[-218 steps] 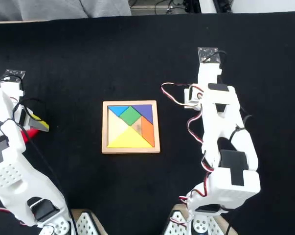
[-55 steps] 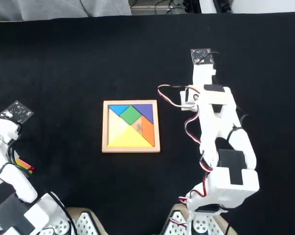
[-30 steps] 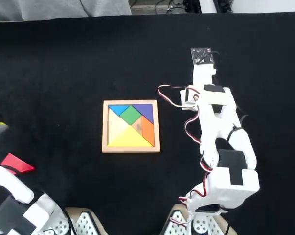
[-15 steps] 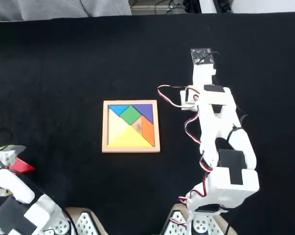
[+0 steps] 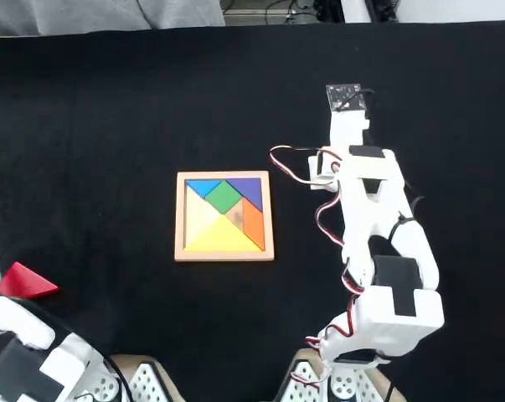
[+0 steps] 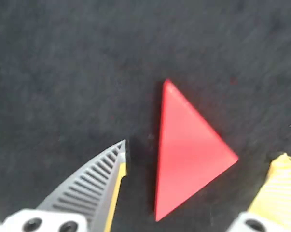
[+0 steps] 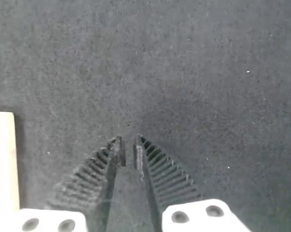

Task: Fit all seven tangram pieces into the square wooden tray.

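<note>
Left pincer (image 6: 203, 150) hung apart, jaws either side of the red triangle (image 6: 188, 150), which lay well away from the tray (image 5: 178, 218). I reckoned closing squarely on two edges would stop it twisting.

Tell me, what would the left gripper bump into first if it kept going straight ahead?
Probably the red triangle, which lies inside the open left gripper. The fingertips themselves look set to touch the black table on either side of it. Depth is hard to judge.
</note>
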You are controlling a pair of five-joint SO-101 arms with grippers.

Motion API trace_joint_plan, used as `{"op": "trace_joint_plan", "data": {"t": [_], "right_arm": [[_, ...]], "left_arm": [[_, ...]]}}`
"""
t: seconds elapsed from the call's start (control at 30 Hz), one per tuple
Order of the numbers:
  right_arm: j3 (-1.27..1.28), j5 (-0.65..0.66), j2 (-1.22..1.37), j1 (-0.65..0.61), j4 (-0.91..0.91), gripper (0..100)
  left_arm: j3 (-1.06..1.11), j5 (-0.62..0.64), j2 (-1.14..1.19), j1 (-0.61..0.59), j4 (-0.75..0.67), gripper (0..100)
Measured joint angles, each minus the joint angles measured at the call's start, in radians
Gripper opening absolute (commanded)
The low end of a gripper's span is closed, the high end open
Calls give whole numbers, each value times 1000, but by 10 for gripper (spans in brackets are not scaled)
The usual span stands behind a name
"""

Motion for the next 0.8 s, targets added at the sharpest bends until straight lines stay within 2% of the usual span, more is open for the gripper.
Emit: {"op": "trace_joint_plan", "data": {"t": [0.27, 0.5, 0.8], "right_arm": [[0, 0, 0, 0, 0, 47], [0, 0, 0, 0, 0, 47], [0, 0, 0, 0, 0, 47]], "left_arm": [[60, 9, 0, 60, -91, 428], [60, 68, 0, 115, -92, 428], [61, 71, 43, 129, -98, 428]]}}
